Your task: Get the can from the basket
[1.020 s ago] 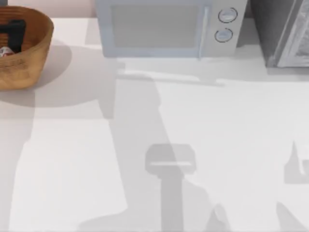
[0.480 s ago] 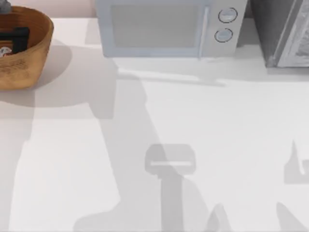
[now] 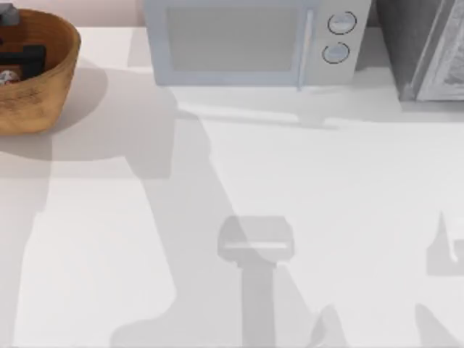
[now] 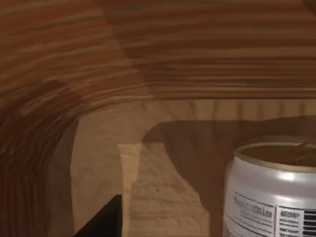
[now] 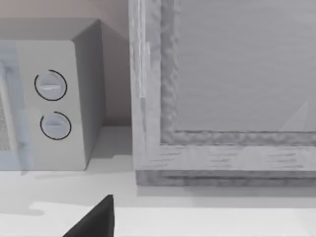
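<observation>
Now left hand (image 3: 18, 56) farther right inside basket (image 3: 51, 94) beside can (image 4: 269, 190), grip state unclear.

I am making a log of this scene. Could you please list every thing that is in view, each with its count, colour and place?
Round wooden basket: one, orange-brown, table's far left corner.
Small silver drink can: one, dark grey print, pale gold top, inside the basket.
Boxy microwave oven: one, pale grey, two round dials, back centre.
Textured grey cabinet: one, back right.
Table: one, white.
Left gripper: one, black, down in the basket beside the can.
Right gripper: one, black, facing microwave and cabinet.
</observation>
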Robot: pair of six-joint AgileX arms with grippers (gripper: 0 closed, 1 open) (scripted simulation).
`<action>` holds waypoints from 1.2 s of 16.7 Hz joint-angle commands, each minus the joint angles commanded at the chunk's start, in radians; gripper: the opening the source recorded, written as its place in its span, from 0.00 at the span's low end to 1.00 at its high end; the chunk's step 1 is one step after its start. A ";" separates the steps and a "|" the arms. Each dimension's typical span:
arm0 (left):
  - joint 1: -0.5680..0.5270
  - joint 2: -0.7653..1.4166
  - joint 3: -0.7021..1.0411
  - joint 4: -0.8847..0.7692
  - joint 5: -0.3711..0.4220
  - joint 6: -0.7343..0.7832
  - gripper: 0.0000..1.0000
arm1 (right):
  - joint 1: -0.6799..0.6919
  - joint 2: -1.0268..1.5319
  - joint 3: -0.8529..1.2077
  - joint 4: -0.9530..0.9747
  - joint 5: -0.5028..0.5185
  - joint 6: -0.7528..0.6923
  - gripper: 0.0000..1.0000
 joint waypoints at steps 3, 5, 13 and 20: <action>0.000 0.000 0.000 0.000 0.000 0.000 0.70 | 0.000 0.000 0.000 0.000 0.000 0.000 1.00; 0.000 0.000 0.000 0.000 0.000 0.000 0.55 | 0.000 0.000 0.000 0.000 0.000 0.000 1.00; 0.000 0.000 0.000 0.000 0.000 0.000 0.00 | 0.000 0.000 0.000 0.000 0.000 0.000 1.00; 0.000 0.000 0.000 0.000 0.000 0.000 0.00 | 0.000 0.000 0.000 0.000 0.000 0.000 1.00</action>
